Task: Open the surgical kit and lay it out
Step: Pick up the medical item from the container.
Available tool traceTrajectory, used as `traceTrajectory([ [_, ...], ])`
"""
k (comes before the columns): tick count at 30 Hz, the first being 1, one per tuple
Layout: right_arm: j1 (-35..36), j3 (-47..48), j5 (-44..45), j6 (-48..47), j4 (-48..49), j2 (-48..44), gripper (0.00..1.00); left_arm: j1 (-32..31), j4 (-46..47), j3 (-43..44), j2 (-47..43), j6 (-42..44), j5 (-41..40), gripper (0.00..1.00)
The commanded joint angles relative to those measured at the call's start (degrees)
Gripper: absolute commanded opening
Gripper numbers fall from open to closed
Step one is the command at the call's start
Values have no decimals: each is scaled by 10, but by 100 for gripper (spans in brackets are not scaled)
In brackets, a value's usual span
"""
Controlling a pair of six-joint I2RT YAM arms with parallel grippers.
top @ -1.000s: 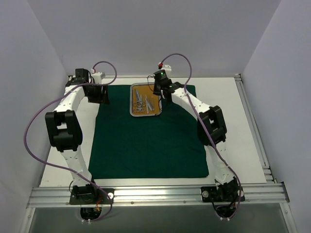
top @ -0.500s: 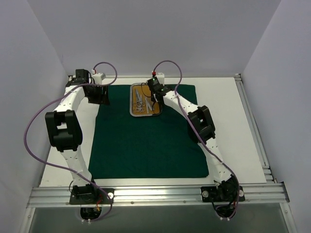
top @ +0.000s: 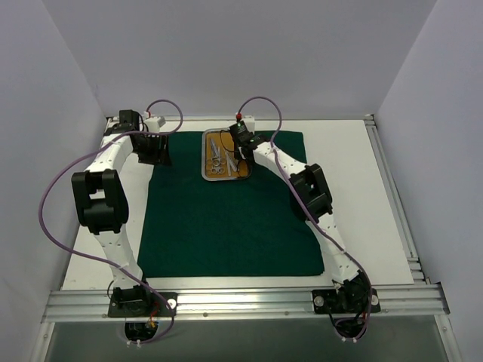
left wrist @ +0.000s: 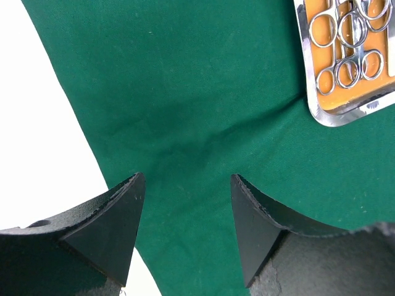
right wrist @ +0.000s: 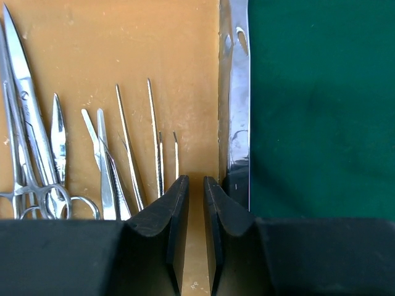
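One kit lay opened on the bench (top: 355,196). It had one dark green cloth (top: 226,226), spread flat and nearly square. It also had one steel tray (right wrist: 234,123) with rounded corners, a bright mirror rim and an orange-brown floor.

The tray sat on the cloth, right under the right end effector (right wrist: 195,182). That end effector's fingers (right wrist: 170,216) hung over the floor just left of the tray's right rim. They stood a thin slit apart, almost pressed together, with only tray floor showing in the slit and nothing pinched there.

Left of them, lengthwise and side by side in the tray, lay the slim silver instruments (right wrist: 102,160):
- one long ring-handled pair at the far left
- one shorter pointed pair next to it
- one pair of tweezers
- about three thin needle-like shafts, the last ending just at the left finger

Some overlapped, so an exact count could not be made.

Two end effectors were in view. The left end effector (left wrist: 186,185) hung over the cloth near its edge, fingers spread wide and holding nothing. White bench showed to its left. The tray's corner lay ahead and to its right, well apart, with at least six ring handles (left wrist: 347,73) crowded in it.
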Motion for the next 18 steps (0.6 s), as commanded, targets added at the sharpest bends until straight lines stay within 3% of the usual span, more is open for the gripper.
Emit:
traceTrajectory([
  [1,-1,20,-7,1,4,1,12,3,4,0,0,5,18,67],
  [18,9,21,14,-3,6,-21,12,2,3,-3,3,5,24,67],
])
